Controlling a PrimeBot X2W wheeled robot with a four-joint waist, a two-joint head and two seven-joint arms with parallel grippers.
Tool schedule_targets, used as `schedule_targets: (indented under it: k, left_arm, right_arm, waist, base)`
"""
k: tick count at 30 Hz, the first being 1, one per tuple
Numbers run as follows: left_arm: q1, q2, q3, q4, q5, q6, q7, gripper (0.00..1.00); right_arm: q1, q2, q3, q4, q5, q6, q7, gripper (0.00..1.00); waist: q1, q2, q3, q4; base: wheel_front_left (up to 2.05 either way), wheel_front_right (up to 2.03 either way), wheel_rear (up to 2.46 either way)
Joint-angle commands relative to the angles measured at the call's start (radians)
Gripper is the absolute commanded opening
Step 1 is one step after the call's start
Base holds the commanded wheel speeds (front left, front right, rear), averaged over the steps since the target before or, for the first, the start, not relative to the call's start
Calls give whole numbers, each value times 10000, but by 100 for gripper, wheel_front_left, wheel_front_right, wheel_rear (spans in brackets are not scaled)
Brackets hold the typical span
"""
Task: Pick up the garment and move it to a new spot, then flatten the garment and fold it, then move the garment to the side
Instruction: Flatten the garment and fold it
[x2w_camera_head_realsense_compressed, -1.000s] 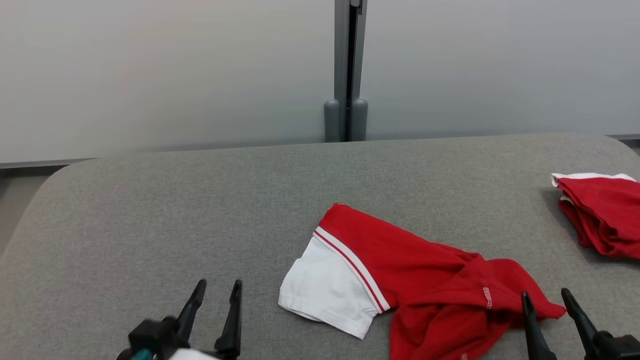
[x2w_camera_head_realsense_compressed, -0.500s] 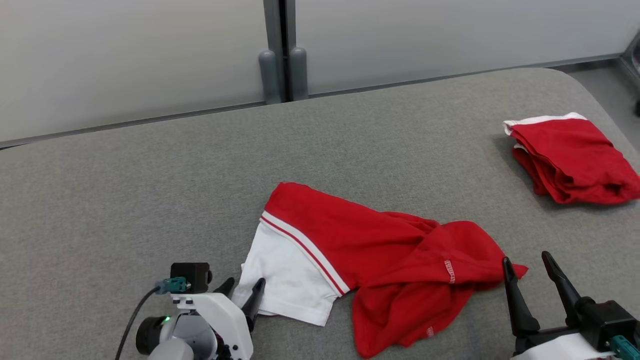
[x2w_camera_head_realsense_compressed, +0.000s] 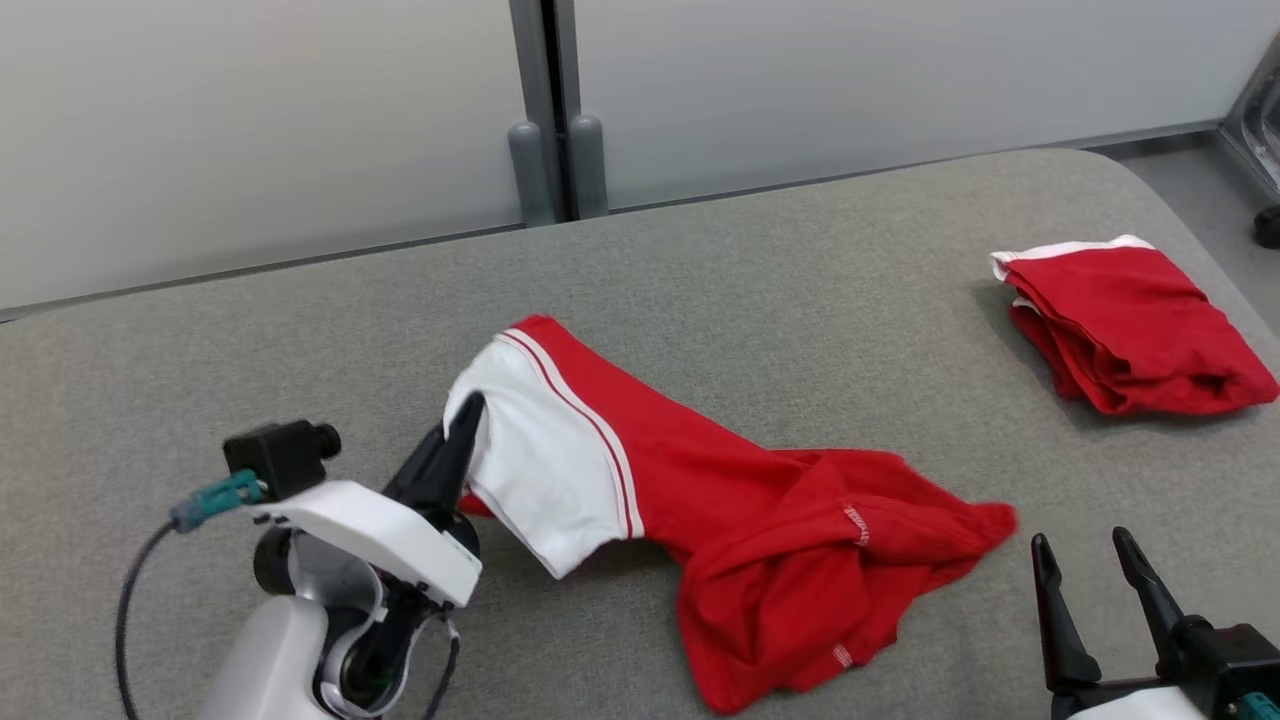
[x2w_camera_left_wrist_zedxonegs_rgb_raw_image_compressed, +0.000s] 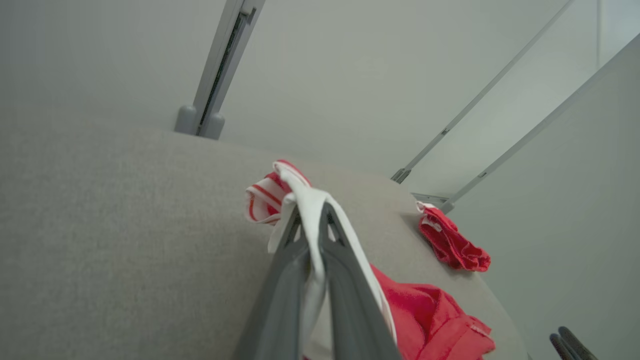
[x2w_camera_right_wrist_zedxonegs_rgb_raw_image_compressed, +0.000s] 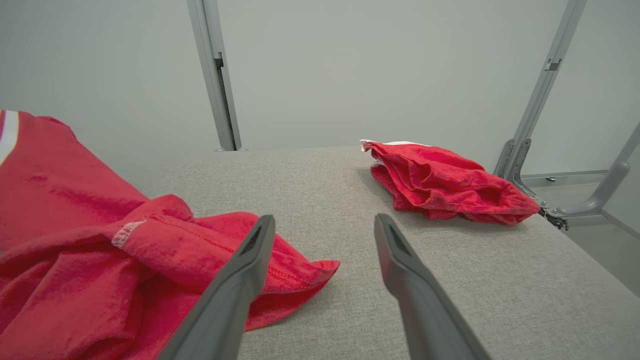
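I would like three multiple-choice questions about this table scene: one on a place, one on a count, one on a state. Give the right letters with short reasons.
1. Where on the table does the folded red garment lie?
A. on the robot's right side
B. on the robot's left side
C. in the middle

2. How many garments lie on the table?
A. one
B. two
C. three

3. What is the left gripper doing?
A. standing open above bare table
B. shut on the white part of the loose garment
C. shut on nothing

Answers:
1 A, since the head view shows it far right, beyond the open right gripper.
2 B, since there is one folded garment and one loose one.
3 B, since in the left wrist view white cloth runs between the closed fingers.
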Motion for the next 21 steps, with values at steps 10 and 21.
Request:
schedule_targets:
  k: [10,21]
  left_arm:
    - [-1354,1146,746,-5032,-1193,539,2332,0]
    - [-3009,2122,684,-5773,-1880,677,4386,0]
  right_arm:
    - [47,-63,177,128,55,-3,-44,100]
    - [-68,-42,396,225,274,-3,-44,100]
  waist:
    - [0,0,-816,683]
    - [0,0,-951,397]
  base:
    - [0,0,0]
    - [0,0,0]
